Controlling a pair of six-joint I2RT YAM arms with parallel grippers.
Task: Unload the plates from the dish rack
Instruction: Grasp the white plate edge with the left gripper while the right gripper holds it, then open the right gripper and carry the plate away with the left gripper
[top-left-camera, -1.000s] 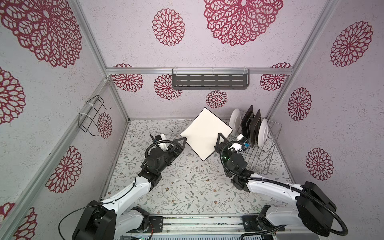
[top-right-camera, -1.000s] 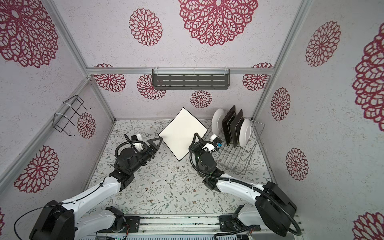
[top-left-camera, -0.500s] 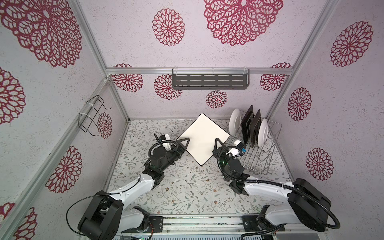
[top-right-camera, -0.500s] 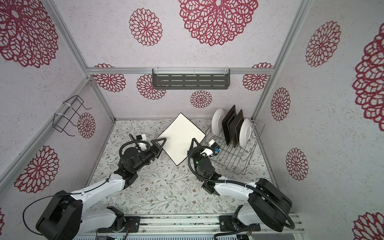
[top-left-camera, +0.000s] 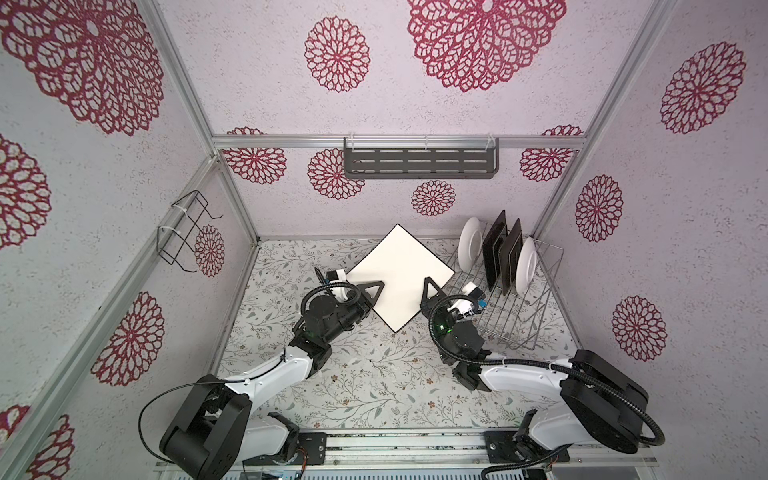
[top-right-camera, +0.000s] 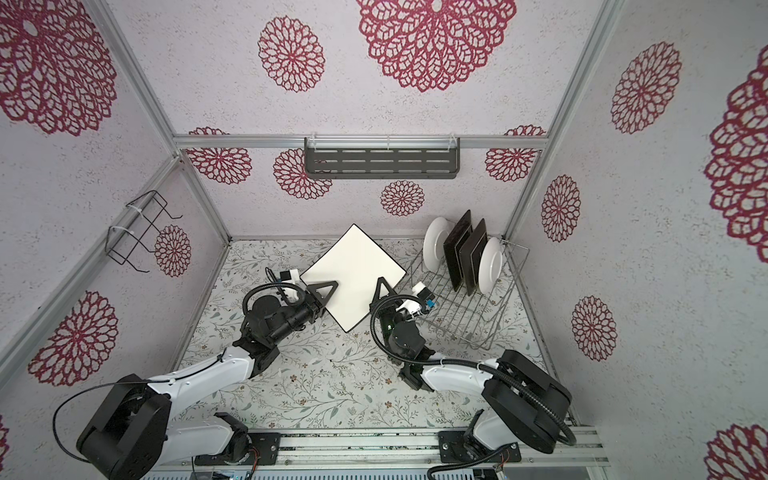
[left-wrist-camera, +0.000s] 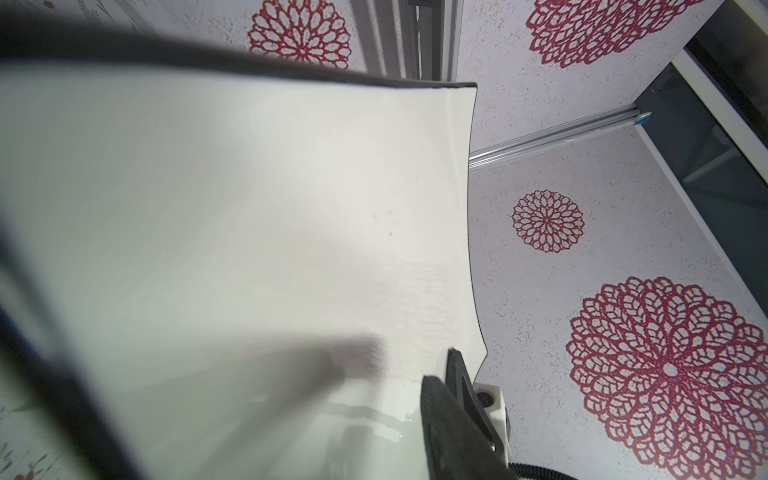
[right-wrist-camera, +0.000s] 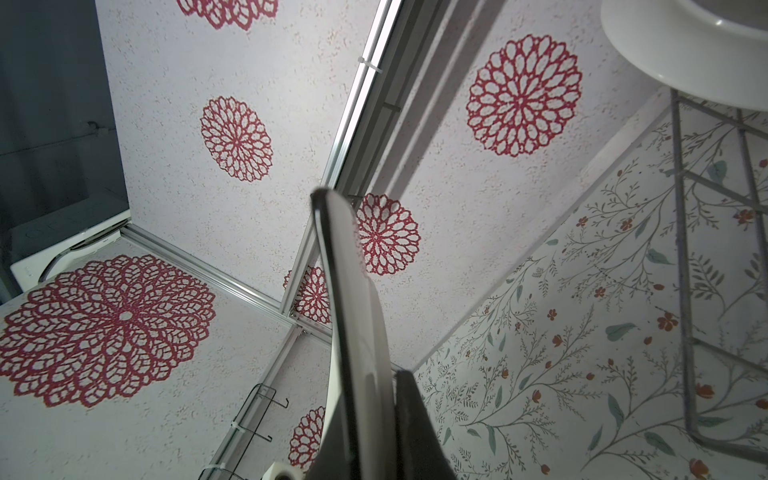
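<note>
White square plate (top-left-camera: 401, 276) hangs at 9 o'clock of the dish rack (top-left-camera: 505, 320). Your right hand (top-left-camera: 429, 287) is clamped on its 4 o'clock edge. The left hand (top-left-camera: 374, 288) straddles 8 o'clock, grip unclear tbh.

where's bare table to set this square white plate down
Bare tabletop front-centre, between the left arm and right arm, and a strip along the left wall. Crowded back right: the dish rack, four plates standing in it.

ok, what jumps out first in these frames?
The square white plate hangs mid-scene over the table, right jaws clamped on one edge, left jaws straddling the adjacent one. Four plates stand upright in the rack at the back right. Big red flower prints cover the walls.
</note>
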